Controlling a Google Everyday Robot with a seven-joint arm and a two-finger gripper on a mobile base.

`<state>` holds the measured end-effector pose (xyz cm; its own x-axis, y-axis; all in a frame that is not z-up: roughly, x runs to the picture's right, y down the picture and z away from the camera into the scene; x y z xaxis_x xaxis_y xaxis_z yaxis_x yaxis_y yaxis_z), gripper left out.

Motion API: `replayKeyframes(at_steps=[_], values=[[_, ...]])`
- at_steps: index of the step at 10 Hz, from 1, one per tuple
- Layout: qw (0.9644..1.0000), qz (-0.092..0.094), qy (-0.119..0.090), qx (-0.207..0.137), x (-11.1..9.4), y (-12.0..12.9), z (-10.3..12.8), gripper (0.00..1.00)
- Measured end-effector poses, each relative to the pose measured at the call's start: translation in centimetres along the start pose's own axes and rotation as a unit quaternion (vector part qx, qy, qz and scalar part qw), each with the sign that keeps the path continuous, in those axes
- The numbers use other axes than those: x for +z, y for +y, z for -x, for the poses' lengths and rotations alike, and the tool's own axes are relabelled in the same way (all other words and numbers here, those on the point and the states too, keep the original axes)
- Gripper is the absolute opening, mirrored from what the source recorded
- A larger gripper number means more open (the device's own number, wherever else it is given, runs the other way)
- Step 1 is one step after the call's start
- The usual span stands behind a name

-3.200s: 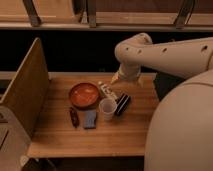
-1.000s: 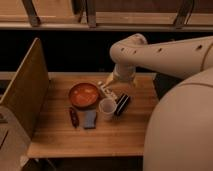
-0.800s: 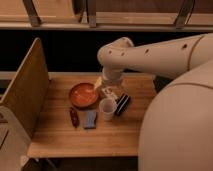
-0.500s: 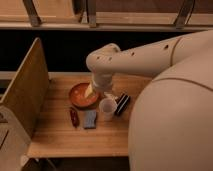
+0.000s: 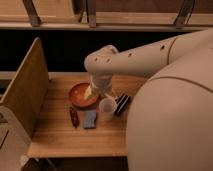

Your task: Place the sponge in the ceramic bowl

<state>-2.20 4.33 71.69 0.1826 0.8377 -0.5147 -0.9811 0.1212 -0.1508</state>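
- One sponge (image 5: 90, 119) here, and it's lying flat on the worktop (image 5: 60, 140), not in the bowl (image 5: 76, 96). It sits just in front of the bowl, btwn a dark red stick (image 5: 74, 116) and a white cup (image 5: 107, 107).
- Step in hand imo: getting to the sponge. As things lie, the job's not met, and nothing's being carried.
- Next move prob needs the tool (image 5: 91, 93) to come toward the near edge of the worktop and down onto the sponge, w/ one jaw either side of it.
- Tight spot tho. Stick and cup flank the sponge closely, so a straight-down approach w/ little sideways drift looks safest.
- Sponge looks soft, so expect it to squash a bit when pinched.
- Tool atm hangs over the right part of the bowl, under the arm's bend. Jaws are spread wide and nothing's gripped afaict. Can't tell if it touches the bowl.
- Black block (image 5: 121, 104) sits just right of the cup, out of the way.
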Motion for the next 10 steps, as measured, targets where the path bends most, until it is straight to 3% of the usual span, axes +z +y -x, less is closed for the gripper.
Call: replayKeyframes(at_steps=[3,5,6,8,9,10], values=[[0.9997,0.002,0.02,0.012,1.9,1.1,-1.1,0.8],[0.9983,0.0,0.03,0.051,2.7,0.5,-2.1,0.8],[0.9963,-0.001,0.023,0.083,2.6,-0.1,-2.2,0.8],[0.9881,-0.003,-0.016,0.153,2.1,-1.7,-1.8,0.8],[0.9795,-0.004,-0.053,0.194,1.7,-2.9,-1.4,0.8],[0.9732,-0.005,-0.072,0.218,1.7,-3.4,-1.3,0.8]])
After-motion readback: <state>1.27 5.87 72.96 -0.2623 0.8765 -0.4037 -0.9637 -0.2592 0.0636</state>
